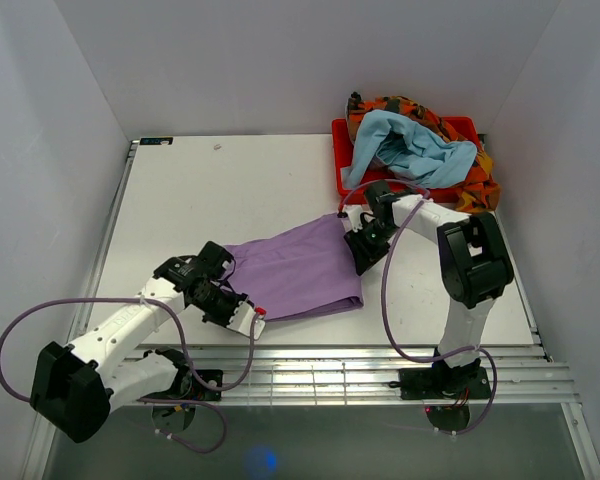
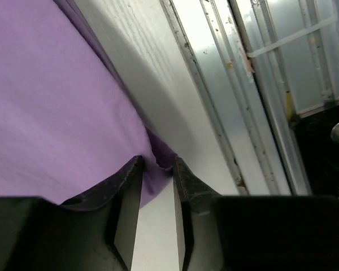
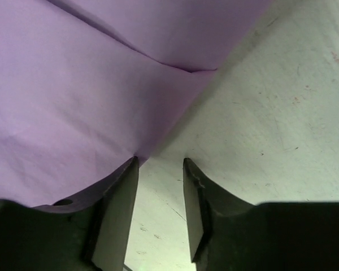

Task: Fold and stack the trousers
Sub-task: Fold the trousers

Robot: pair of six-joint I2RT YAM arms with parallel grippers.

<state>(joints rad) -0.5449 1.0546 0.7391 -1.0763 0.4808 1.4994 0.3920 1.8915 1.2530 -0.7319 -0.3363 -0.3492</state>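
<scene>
Lower left of frame: left tool (image 1: 252, 316) at near corner of the trousers (image 1: 295, 272), tips slightly apart, hem corner between them but not clamped; risks closing on one layer only, or on bare table (image 1: 220, 190). Centre: trousers lying folded over, flat. Beyond, right of centre: right tool (image 1: 362, 262) at cloth's right edge, tips apart over table; risks missing cloth, skewing next fold.

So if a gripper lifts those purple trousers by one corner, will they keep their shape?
Probably floppy: the trousers lie flat with soft fold lines, so a lifted corner would likely drape. They look thin, so likely light. Pushed on the smooth table, they'd probably bunch up.
</scene>
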